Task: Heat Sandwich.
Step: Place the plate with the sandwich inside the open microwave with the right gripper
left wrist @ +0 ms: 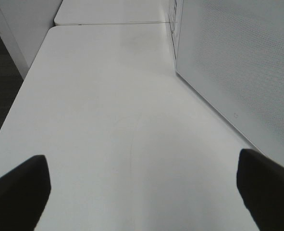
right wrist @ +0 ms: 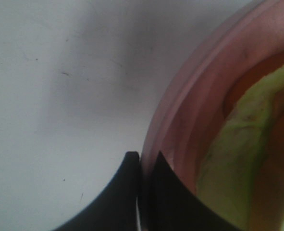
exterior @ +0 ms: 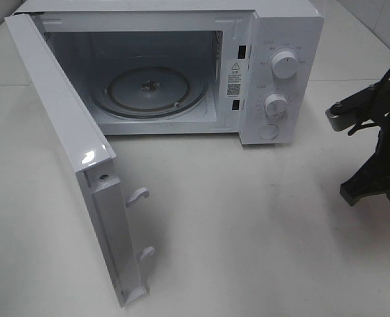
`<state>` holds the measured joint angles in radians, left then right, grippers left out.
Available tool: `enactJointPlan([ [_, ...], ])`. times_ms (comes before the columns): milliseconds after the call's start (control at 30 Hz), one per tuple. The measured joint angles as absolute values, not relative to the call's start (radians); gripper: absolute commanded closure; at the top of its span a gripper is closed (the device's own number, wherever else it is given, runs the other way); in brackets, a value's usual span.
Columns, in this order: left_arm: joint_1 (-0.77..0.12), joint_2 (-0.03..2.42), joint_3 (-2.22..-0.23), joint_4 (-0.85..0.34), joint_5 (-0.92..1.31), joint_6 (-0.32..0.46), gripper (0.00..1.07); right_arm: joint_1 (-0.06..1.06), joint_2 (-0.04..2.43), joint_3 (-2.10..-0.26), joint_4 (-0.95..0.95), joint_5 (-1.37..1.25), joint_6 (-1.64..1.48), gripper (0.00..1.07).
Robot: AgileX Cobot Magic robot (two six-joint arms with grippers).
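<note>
In the right wrist view the sandwich shows very close, as yellow-green and orange layers on a round pink plate. My right gripper is shut, its two dark fingers pinched on the plate's rim. The exterior view shows only the black right arm at the right edge; plate and sandwich lie outside it. My left gripper stands wide open over the bare white table, with nothing between its fingers.
A white microwave stands at the back of the table. Its door swings out toward the front left, and a glass turntable lies inside. The door's outer face rises beside my left gripper.
</note>
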<state>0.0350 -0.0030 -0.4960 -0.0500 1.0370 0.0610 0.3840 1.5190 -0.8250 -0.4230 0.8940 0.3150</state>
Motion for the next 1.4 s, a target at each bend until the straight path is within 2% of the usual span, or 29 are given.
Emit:
enactJointPlan([
  [1400, 0.035, -0.003, -0.496, -0.050, 1.037, 0.061, 0.07, 0.898, 1.414, -0.825, -0.412, 1.034, 0.289, 1.06],
])
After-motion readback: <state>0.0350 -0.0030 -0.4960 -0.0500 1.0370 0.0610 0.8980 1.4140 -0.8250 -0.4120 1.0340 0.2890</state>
